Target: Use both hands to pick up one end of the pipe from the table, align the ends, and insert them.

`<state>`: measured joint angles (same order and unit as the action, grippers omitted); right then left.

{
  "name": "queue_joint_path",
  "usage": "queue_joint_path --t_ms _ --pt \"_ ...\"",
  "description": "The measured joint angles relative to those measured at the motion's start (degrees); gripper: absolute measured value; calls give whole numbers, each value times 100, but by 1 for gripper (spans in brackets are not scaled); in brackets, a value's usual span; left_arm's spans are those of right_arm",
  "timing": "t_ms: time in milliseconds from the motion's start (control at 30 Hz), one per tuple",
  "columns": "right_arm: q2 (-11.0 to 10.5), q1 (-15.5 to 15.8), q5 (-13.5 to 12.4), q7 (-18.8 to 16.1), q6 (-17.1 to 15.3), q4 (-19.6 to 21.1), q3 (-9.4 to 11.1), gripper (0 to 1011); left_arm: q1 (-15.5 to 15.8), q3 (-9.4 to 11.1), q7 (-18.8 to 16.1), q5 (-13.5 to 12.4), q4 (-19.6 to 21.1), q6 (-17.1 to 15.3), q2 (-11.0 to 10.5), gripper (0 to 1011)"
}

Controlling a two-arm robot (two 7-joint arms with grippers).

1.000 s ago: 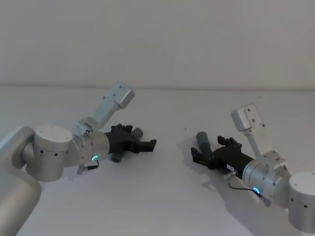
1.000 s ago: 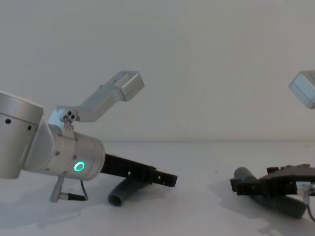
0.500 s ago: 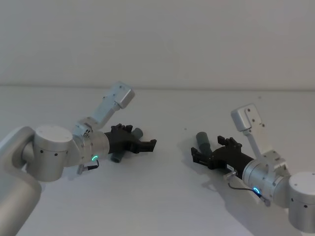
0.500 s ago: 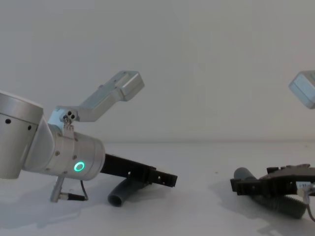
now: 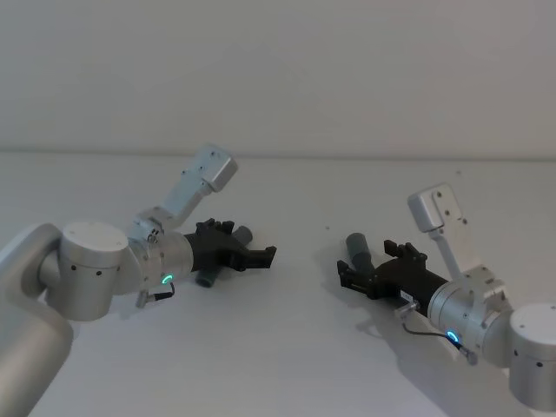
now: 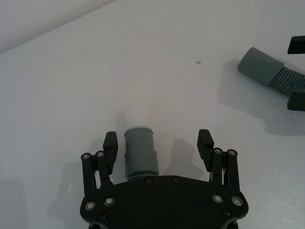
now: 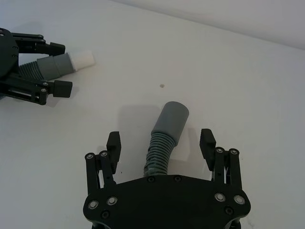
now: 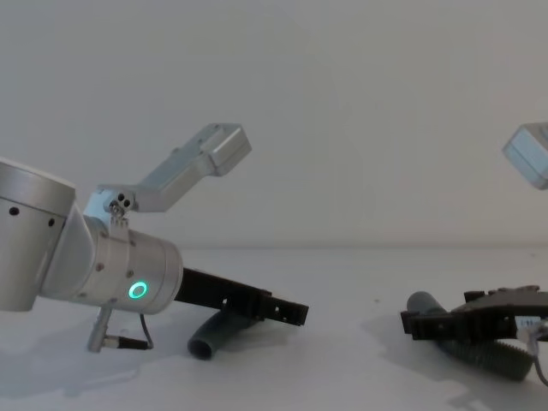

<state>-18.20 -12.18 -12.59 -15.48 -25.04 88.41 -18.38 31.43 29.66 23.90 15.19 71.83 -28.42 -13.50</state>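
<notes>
Nothing has moved since a second ago: your left gripper [image 6: 157, 138] and right gripper [image 7: 160, 138] rest over the table [image 6: 71, 71], fingers spread, holding nothing. Left brackets the pipe [image 6: 140, 152], right the corrugated hose [image 7: 164, 133], each long axis running along the fingers.

The dark grey pipe's [image 6: 139, 153] corrugated rear is hidden under the black left gripper [image 6: 157, 139], the long corrugated grey hose's [image 7: 170, 120] tail under the black right gripper [image 7: 160, 138].
</notes>
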Motion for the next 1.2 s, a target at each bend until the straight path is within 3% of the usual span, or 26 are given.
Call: queue_joint_path --t_ms 1200 --pt "2 10 18 5 0 9 9 1001 29 30 14 -2 -6 -17 -3 1001"
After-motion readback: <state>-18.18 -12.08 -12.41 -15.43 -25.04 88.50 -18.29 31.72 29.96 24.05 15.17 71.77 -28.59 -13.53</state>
